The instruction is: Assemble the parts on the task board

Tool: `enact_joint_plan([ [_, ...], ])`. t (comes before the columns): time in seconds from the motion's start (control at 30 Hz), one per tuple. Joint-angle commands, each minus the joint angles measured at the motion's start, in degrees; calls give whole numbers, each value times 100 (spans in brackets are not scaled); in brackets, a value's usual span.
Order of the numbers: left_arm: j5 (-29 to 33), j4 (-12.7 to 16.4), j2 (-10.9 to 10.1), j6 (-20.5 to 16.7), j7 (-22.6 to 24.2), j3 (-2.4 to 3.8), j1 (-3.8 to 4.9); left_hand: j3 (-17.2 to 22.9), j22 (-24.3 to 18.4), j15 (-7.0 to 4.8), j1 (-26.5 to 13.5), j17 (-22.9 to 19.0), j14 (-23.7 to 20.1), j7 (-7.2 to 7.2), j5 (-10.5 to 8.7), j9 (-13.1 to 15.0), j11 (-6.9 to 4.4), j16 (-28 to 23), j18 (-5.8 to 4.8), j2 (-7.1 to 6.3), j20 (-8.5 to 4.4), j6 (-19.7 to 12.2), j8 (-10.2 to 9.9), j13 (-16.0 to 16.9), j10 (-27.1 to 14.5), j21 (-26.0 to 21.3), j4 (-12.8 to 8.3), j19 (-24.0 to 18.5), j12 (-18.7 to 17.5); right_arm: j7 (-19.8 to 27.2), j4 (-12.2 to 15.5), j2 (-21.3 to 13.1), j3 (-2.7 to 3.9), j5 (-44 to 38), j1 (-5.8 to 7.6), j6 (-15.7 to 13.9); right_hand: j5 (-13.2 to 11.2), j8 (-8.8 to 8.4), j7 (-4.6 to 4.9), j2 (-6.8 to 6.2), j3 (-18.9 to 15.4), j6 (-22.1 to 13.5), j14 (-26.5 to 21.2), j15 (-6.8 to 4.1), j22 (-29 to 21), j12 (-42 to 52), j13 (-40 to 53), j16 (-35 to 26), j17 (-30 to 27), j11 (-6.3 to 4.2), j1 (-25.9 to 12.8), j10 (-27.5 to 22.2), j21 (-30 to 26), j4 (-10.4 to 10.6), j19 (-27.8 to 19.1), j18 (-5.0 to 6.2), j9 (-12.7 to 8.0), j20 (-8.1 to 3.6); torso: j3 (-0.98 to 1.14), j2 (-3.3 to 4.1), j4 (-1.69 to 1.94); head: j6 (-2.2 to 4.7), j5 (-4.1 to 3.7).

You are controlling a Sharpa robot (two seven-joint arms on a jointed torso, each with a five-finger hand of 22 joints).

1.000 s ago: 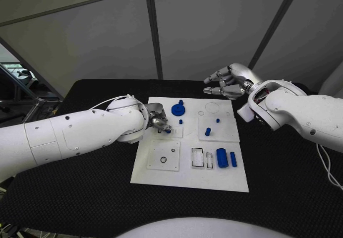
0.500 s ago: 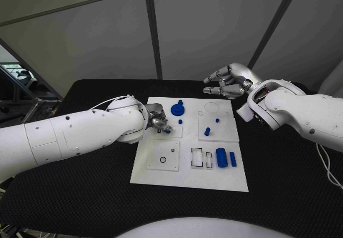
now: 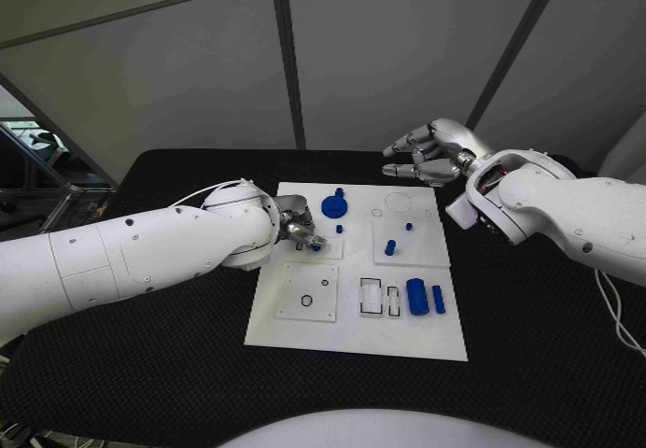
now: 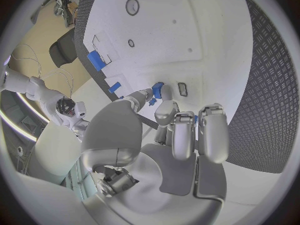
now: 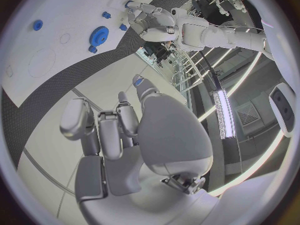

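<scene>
White task board [image 3: 353, 327] in the middle of the black table [image 3: 161, 355], blue parts on it, left hand [image 3: 299, 231] pinching a small blue part [image 4: 157, 90] over its left side, right hand [image 3: 428, 157] raised behind the far edge, fingers loosely curled, holding nothing

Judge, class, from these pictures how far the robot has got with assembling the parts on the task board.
Early to midway, it seems. Done: a blue gear and small blue pegs already stand on the task board. In hand: the left hand pinches a small blue part over the board. Left: two blue cylinders lie loose beside empty slots. The right hand hovers empty beyond the board.
</scene>
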Motion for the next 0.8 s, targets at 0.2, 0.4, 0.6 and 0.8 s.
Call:
enact_joint_plan([
  [0.2,39,-30,31,24,-18,1,5,-134,611,-36,-22,1492,590,-13,-7,6,2,21,-538,94,-37,54,-24,22,45,44,71,291,47,28,7,1,3,-1,10,-6,30,39,-7,45,12,3,347,-34,-9,-24,-10,-14,442,-14,-14,-12,-23,17,-10,66,-10,-20,2,4,0,-8,-11],
  [0.4,46,-47,37,32,-18,1,6,-287,629,-37,-57,1492,590,-13,-6,11,1,21,-542,115,-37,65,-30,32,52,54,166,298,59,27,7,-2,3,-1,10,-5,30,39,-7,45,12,3,347,-34,-9,-24,-10,-14,442,-14,-14,-12,-23,17,-10,66,-10,-20,1,0,2,-11,-17],
  [0.6,59,-54,30,10,-17,1,6,-613,658,-32,-151,1493,591,-7,-15,21,7,22,-547,117,-36,87,-38,40,57,69,352,307,72,28,5,-2,3,-1,10,-1,60,44,-8,29,12,-1,345,-35,-12,-32,-19,-23,432,-16,-4,-17,-28,7,-8,66,-12,-21,-2,-3,3,0,-21],
  [0.8,73,-20,-19,-61,-16,3,5,-1019,683,-29,-204,1493,591,-5,-151,41,10,22,-551,91,-33,96,-42,56,62,80,554,314,91,30,-9,-6,3,-1,10,0,63,45,-9,23,11,-2,345,-35,-15,-34,-21,-25,430,-16,1,-18,-30,2,-9,67,-13,-22,-4,-3,5,4,-37],
])
